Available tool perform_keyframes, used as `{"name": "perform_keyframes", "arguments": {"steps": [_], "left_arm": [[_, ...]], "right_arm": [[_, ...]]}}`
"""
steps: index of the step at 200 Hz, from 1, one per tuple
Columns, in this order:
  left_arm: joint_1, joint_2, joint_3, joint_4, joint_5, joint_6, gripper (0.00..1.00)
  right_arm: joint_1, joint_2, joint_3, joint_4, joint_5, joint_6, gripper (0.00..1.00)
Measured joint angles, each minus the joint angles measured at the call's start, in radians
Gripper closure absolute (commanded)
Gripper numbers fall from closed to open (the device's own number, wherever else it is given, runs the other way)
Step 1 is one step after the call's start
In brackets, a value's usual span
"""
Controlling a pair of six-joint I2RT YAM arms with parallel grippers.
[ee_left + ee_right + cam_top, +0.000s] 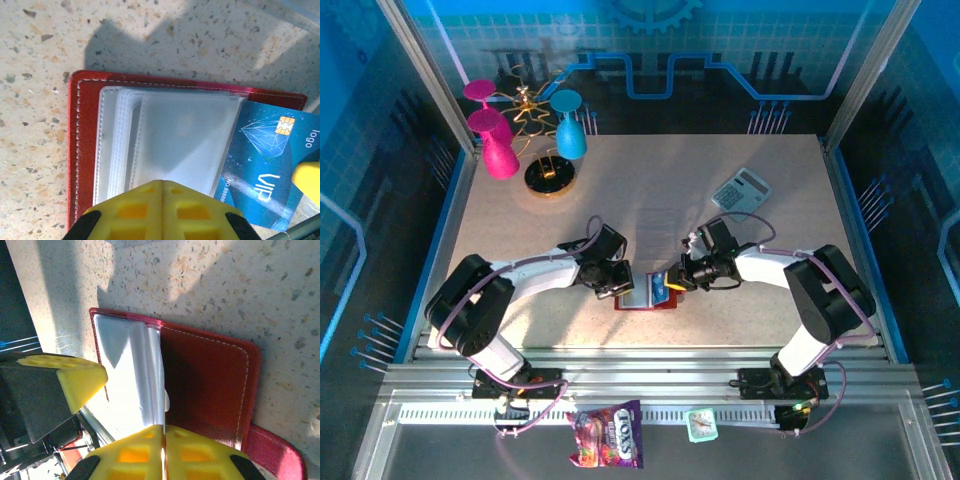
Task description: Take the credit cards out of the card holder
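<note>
In left wrist view, blue card (265, 170) partly outside card holder (82, 150)

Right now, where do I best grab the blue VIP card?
Probably the chip end of the blue VIP card, which sticks out of the clear sleeve toward the right arm. Pinch its faces from that side; the rest is tucked in the card holder.

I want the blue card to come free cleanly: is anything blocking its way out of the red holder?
Nothing visible does. The blue card sticks well out of its clear sleeve, beyond the card holder, with the right gripper at its outer end. The left gripper bears on the sleeves.
</note>
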Motion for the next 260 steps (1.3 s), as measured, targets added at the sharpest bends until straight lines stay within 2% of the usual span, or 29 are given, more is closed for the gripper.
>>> {"name": "perform_keyframes", "arguments": {"steps": [37, 70, 130, 191, 260], "left_arm": [[0.003, -0.046, 0.0, -0.01, -0.01, 0.024, 0.91], [0.02, -0.098, -0.003, -0.02, -0.017, 0.039, 0.91], [0.085, -0.212, -0.047, -0.047, -0.021, 0.082, 0.87], [0.133, -0.286, -0.083, -0.065, -0.024, 0.106, 0.86], [0.142, -0.326, -0.145, -0.067, -0.025, 0.107, 0.86]], "right_arm": [[0.0, -0.013, 0.045, -0.088, 0.023, -0.047, 0.95], [0.0, -0.027, 0.162, -0.268, 0.104, -0.183, 1.0], [0.019, -0.044, 0.39, -0.58, 0.265, -0.519, 1.0], [0.141, 0.029, 0.623, -0.827, 0.48, -0.884, 1.0], [0.159, 0.165, 0.875, -1.015, 0.529, -1.25, 1.0]]}}
